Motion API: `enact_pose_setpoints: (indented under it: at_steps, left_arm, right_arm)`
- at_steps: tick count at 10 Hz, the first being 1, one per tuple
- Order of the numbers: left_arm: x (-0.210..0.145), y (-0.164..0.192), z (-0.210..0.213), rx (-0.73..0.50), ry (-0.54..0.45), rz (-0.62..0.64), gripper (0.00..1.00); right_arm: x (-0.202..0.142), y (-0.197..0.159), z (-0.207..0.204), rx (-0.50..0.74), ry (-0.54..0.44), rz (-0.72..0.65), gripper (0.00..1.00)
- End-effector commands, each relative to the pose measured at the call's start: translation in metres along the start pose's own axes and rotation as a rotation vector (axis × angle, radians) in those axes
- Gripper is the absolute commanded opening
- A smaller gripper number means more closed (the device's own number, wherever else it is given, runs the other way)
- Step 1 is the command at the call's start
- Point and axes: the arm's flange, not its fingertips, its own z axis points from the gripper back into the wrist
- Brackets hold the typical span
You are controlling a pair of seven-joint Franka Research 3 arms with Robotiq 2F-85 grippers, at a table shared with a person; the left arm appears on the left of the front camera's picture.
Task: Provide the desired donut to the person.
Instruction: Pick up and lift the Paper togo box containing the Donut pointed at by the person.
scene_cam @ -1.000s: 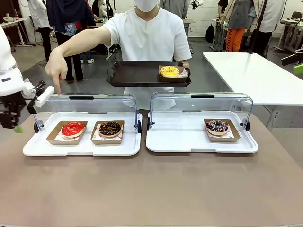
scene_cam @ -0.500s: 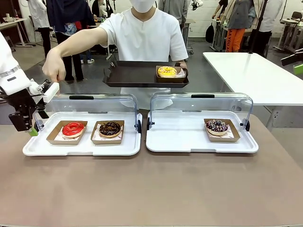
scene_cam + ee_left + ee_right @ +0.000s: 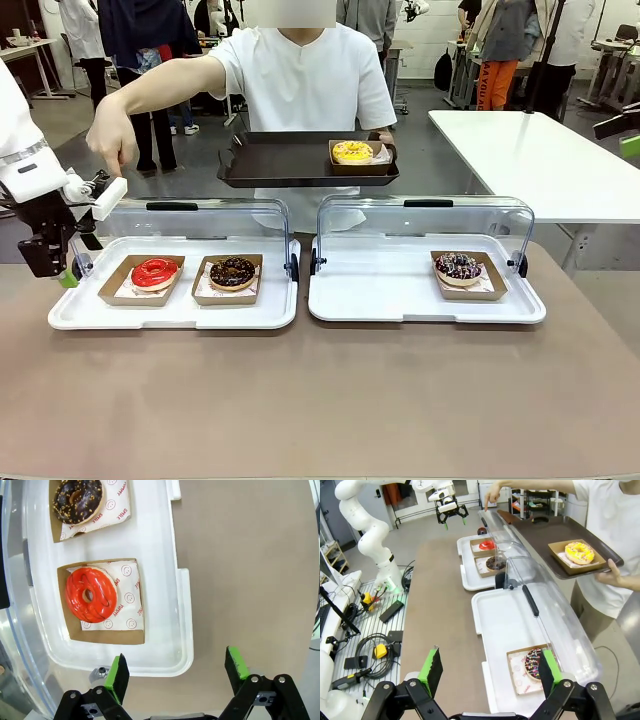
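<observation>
The person's hand [image 3: 112, 140] points a finger down over the red donut [image 3: 91, 601], so I judge that donut to be the wanted item. It lies in its cardboard tray [image 3: 107, 635] at the left end of the white display tray [image 3: 180, 312], near the left edge of the counter [image 3: 320, 400], with the clear lid [image 3: 200, 218] raised behind it.

The left tool [image 3: 177, 669] hangs with jaws wide and empty over that display tray's left rim. A good pick would carry it inward past the rim, come down low in front of the lid, and pinch 1 cardboard wall rather than the icing, clear of the chocolate donut [image 3: 232, 271]. The right tool [image 3: 490, 666] is also open and empty, looking along the counter from its right end.

Against 1 second ago, the left tool has come in from the counter's left edge toward the display tray, and the pointing hand sits slightly higher.
</observation>
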Motion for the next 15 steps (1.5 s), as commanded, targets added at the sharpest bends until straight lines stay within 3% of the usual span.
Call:
enact_pose_setpoints:
  at_steps: [1,6,15]
  left_arm:
    - [0.0,0.0,0.0,0.0,0.0,0.0,1.0]
    - [0.014,0.019,-0.056,-0.014,0.142,-0.1,1.0]
    - [-0.003,0.057,-0.097,0.006,0.144,-0.104,1.0]
  right_arm:
    - [-0.001,0.0,-0.002,-0.001,-0.011,0.001,1.0]
    - [-0.001,0.0,-0.002,-0.001,-0.011,0.001,1.0]
    - [-0.001,0.0,-0.002,-0.001,-0.011,0.001,1.0]
